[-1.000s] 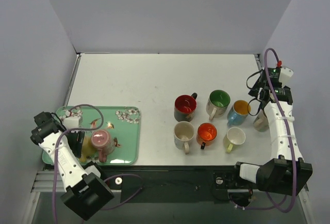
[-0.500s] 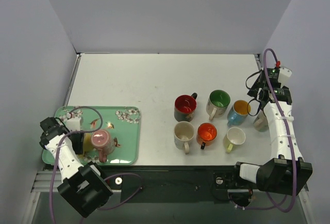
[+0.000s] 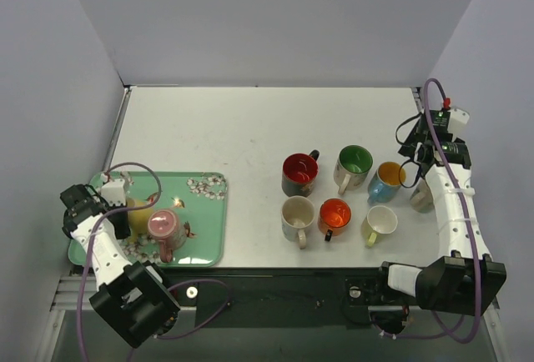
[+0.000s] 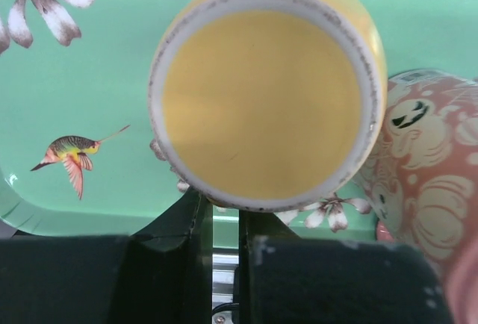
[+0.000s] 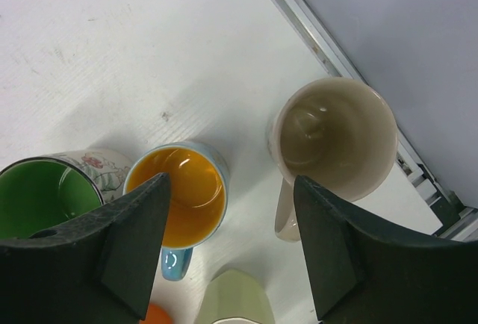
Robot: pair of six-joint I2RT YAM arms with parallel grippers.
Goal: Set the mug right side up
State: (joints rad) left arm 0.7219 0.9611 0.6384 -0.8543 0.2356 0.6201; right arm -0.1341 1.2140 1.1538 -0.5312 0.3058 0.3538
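**Left gripper clamping yellow mug over tray**

The left gripper (image 4: 224, 216) is clenching tight on the yellow mug (image 4: 261, 104) at its lower edge, and the mug's base is facing the wrist camera. The mug is sitting over the tray (image 3: 209, 212), just beside the overturned pink mug (image 3: 164, 227). Far right, the right gripper (image 5: 230, 189) is hovering with jaws apart, grasping nothing, above the blue mug (image 5: 179, 189) and beige mug (image 5: 336, 130).
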